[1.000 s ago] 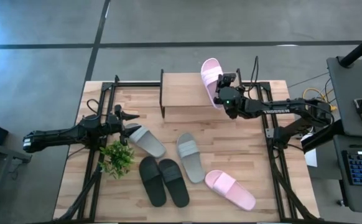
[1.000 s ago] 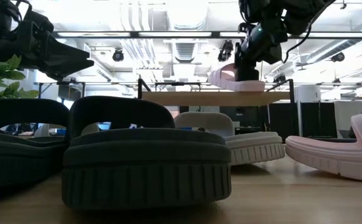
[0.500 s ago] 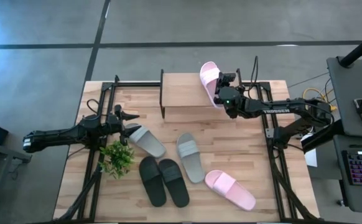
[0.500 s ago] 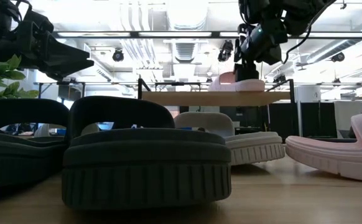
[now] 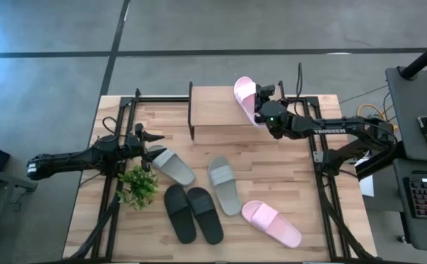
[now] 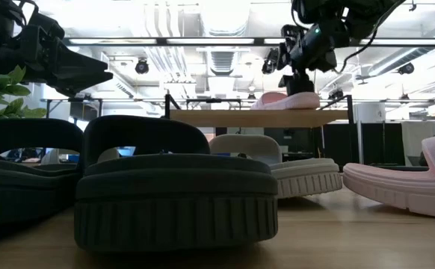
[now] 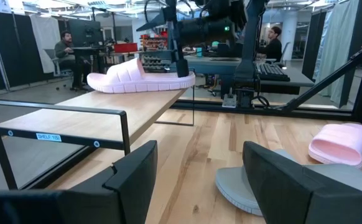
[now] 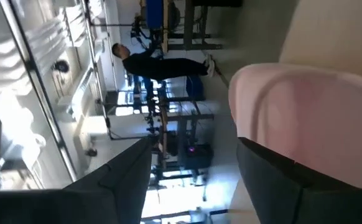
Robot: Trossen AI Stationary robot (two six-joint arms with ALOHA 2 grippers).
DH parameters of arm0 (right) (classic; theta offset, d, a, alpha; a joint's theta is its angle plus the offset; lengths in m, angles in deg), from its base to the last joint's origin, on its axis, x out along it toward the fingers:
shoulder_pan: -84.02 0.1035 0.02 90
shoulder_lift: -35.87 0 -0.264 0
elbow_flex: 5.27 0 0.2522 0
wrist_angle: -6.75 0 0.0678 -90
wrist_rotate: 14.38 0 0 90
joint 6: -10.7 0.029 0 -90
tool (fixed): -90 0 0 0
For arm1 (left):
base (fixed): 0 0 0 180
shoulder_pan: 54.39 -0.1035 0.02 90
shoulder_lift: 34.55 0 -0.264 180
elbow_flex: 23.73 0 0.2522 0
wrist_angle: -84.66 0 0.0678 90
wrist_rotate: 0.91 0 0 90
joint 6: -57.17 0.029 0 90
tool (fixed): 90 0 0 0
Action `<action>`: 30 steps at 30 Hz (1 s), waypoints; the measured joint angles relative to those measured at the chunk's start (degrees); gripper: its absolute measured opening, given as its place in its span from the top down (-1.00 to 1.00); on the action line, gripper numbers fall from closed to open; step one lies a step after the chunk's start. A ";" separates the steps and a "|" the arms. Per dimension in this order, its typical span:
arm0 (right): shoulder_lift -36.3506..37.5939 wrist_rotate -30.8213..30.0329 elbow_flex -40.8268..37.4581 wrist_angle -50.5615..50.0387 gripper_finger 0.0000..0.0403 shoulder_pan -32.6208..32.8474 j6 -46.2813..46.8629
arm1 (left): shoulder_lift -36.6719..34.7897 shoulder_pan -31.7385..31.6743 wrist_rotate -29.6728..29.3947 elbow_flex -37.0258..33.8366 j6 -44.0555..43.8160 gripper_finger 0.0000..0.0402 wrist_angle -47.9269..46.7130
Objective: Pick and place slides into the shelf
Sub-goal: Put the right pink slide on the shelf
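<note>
A pale pink slide [image 5: 244,98] lies sole down on the right end of the shelf's wooden top [image 5: 213,106], its far end past the board's far edge. My right gripper [image 5: 260,107] stands open just right of it, above the board [image 6: 247,117]. My left gripper [image 5: 150,151] hovers open at the table's left, next to a grey slide [image 5: 173,167] lying on the table. On the tabletop lie the other grey slide [image 5: 224,185], two black slides [image 5: 191,214] and the second pink slide [image 5: 271,222]. My right gripper stands open at the pink slide's right side edge [image 7: 180,76], fingers pointing nearly level. The left wrist view shows one finger [image 7: 182,59] at that edge. Whether it touches the slide, I cannot tell. The slide lies flat on the board.
A small green plant [image 5: 139,185] stands beside my left arm. Black metal frames run along the table's left and right sides [image 5: 323,191]. Beyond the table are desks and people in the room.
My right gripper has opened and let go of the pink slide. The slide, tilted in the fingers before, now lies flat on the shelf top, a little farther toward the near edge. The gripper has risen slightly.
</note>
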 joint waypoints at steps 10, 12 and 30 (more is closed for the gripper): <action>3.39 0.08 0.00 0.18 -0.12 0.04 -12.77 | 0.00 0.02 0.00 0.00 -0.01 -0.11 -0.02; 3.82 1.90 0.00 0.22 -0.12 0.17 -14.63 | 0.00 0.02 0.00 0.00 0.01 -0.11 -0.02; 13.68 42.25 2.95 -19.52 -0.11 1.45 -78.95 | -0.01 0.00 0.00 0.00 0.00 -0.11 0.01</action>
